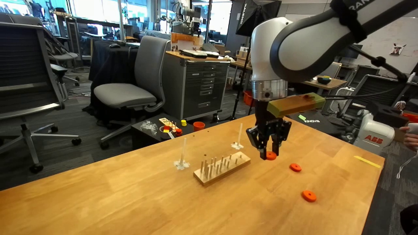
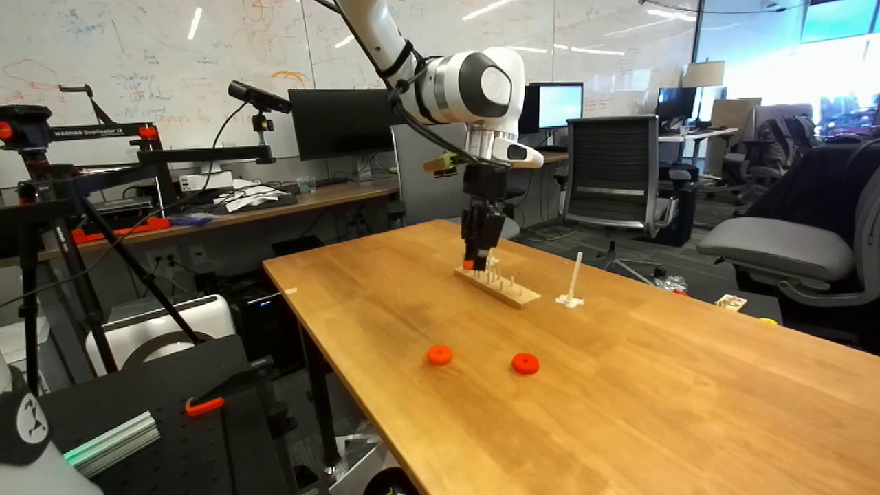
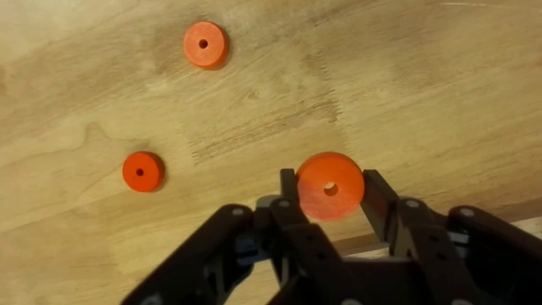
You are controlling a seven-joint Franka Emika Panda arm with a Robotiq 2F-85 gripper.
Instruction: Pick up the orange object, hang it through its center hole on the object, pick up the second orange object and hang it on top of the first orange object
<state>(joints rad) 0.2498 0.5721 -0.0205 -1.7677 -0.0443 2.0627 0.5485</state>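
Observation:
My gripper (image 3: pixel 331 176) is shut on an orange disc (image 3: pixel 322 203), one finger at each side of its rim. The disc's centre hole faces the camera, and it looks raised off the table. In an exterior view the held disc (image 1: pixel 271 156) hangs beyond the right end of the wooden rack (image 1: pixel 225 170), off the pegs. The fingers partly cover the held disc (image 2: pixel 468 265) in an exterior view, where they overlap the far end of the rack (image 2: pixel 520 298). Two more orange discs lie flat on the table, one disc (image 3: pixel 207 57) farther up the wrist view and another disc (image 3: pixel 142 183) at left.
Two thin uprights stand taped to the table behind the rack: a near upright (image 1: pixel 184 151) and a far upright (image 1: pixel 240 133). The table's edge (image 2: pixel 371 412) runs well away from the loose discs. A yellow tape strip (image 1: pixel 367 162) marks the table's right side.

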